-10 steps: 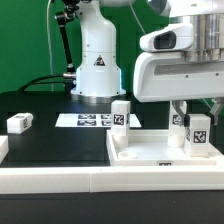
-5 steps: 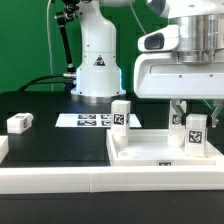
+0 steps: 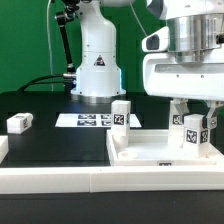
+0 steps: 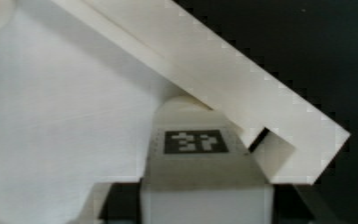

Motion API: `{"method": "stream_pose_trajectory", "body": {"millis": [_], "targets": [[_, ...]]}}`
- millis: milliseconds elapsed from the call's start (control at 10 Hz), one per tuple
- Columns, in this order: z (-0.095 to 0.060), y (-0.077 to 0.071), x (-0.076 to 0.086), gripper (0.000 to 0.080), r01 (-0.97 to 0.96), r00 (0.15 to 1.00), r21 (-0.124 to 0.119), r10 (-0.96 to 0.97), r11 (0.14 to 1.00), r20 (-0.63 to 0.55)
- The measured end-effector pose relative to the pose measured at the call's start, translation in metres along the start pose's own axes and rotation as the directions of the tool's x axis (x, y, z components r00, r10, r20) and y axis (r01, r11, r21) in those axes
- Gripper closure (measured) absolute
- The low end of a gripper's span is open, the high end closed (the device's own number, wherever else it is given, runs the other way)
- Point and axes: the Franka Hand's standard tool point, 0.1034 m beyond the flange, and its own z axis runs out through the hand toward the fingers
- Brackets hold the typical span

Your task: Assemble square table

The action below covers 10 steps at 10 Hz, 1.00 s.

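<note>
While fingers [image 4: 123, 206] clamp leg [image 3: 194, 134], long axis vertical

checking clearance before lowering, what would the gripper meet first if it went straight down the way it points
The leg in the gripper would press into the square top first, inside the rim near a corner. The leg looks on or just above it; depth is unclear.

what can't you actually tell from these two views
- Exterior view: a far leg is partly hidden behind the gripper.
- Exterior view: the gripped leg has its foot behind the rim of the table top; contact unclear.
</note>
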Motion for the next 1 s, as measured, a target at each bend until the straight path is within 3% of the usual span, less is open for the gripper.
{"method": "stream_pose_trajectory", "body": {"millis": [600, 1000], "targets": [[0.0002, -0.0009, -0.0015, 0.0509, -0.394, 0.919, 0.005, 0.394, 0.919, 0.028], [0.0004, -0.0007, -0.0007, 0.0503, -0.408, 0.912, 0.007, 0.408, 0.913, 0.041]]}}
